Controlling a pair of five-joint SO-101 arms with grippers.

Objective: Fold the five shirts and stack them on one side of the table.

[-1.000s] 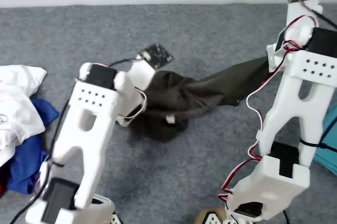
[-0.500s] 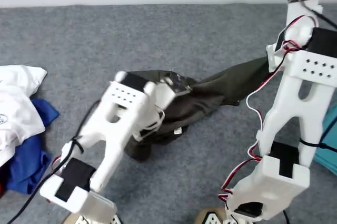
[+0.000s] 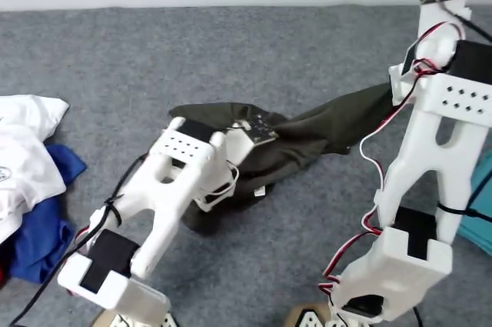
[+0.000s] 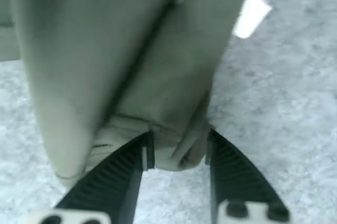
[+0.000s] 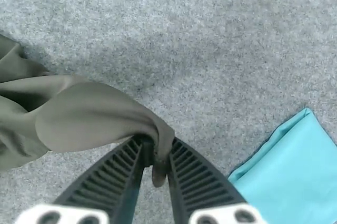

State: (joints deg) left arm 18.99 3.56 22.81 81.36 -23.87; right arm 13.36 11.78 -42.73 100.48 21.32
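A dark olive shirt (image 3: 323, 127) lies mostly on the grey table between my two arms. My left gripper (image 4: 176, 153) is part open around a bunched fold of the olive shirt (image 4: 131, 50), near the table's middle. My right gripper (image 5: 156, 161) is shut on the other end of the olive shirt (image 5: 79, 118), at the right side. In the high view the left arm (image 3: 184, 165) covers part of the cloth, and the right arm (image 3: 438, 111) hides its own end. A white tag (image 4: 251, 8) shows on the shirt.
A white shirt (image 3: 23, 158) lies crumpled over a blue shirt (image 3: 38, 227) at the left edge. A teal shirt (image 3: 480, 204) lies flat at the right edge, close to the right gripper in its wrist view, teal shirt (image 5: 284, 182).
The left arm has moved lower, down to the olive shirt near the middle, and its gripper has opened a little. The right arm has kept still.
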